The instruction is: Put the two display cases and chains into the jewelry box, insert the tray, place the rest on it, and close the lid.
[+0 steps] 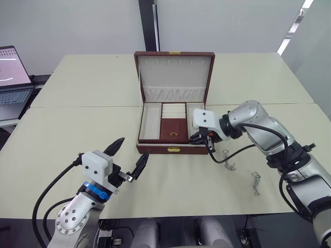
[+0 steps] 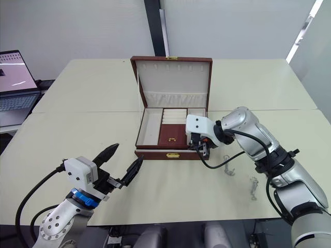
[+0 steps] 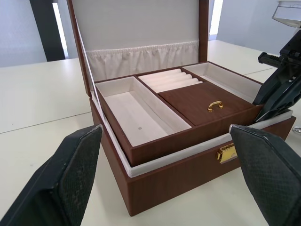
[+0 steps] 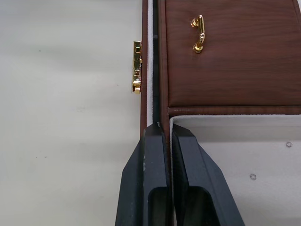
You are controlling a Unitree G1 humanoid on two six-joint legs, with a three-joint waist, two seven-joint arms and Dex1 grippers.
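The jewelry box [image 1: 155, 149] stands open at mid-table with its lid [image 1: 176, 72] upright behind it. The tray [image 1: 173, 129] sits in the box, its rim a little above the box's edge [image 3: 188, 136]. My right gripper [image 4: 163, 129] is shut on the tray's front wall near its right corner, and it also shows from above [image 1: 201, 139]. My left gripper [image 1: 133, 149] hovers open just in front of the box's left front corner, holding nothing. The display cases and chains are out of view.
Two small silvery jewelry pieces lie on the table right of the box, one near it [image 1: 229, 161] and one further out [image 1: 256, 184]. An open laptop [image 1: 13, 77] stands on a side table at the far left.
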